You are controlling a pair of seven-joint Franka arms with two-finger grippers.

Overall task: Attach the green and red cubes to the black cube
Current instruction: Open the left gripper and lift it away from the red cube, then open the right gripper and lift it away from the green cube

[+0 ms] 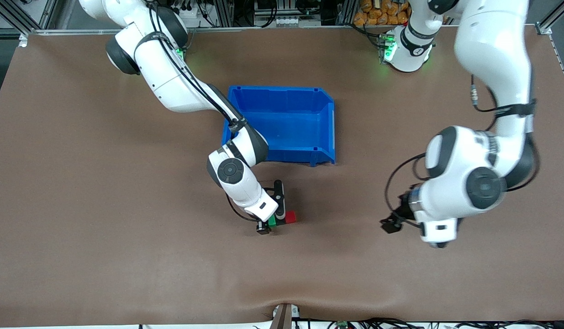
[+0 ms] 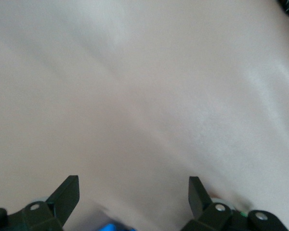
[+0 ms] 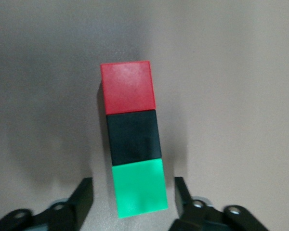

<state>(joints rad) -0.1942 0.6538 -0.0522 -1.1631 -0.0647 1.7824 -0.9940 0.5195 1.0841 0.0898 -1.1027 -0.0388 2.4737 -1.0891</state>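
Note:
In the right wrist view a red cube (image 3: 127, 86), the black cube (image 3: 134, 137) and a green cube (image 3: 138, 188) lie joined in one straight row on the brown table, the black one in the middle. My right gripper (image 3: 132, 195) is open, with one finger on each side of the green cube and a gap on both sides. In the front view the green cube (image 1: 272, 221) and red cube (image 1: 291, 217) show beside my right gripper (image 1: 272, 222); the black cube is mostly hidden there. My left gripper (image 2: 134, 192) is open and empty, moving over bare table (image 1: 434, 240).
A blue open bin (image 1: 329, 119) stands on the table farther from the front camera than the cubes, with the right arm reaching over its corner. Cables and a bracket (image 1: 284, 317) sit at the table's near edge.

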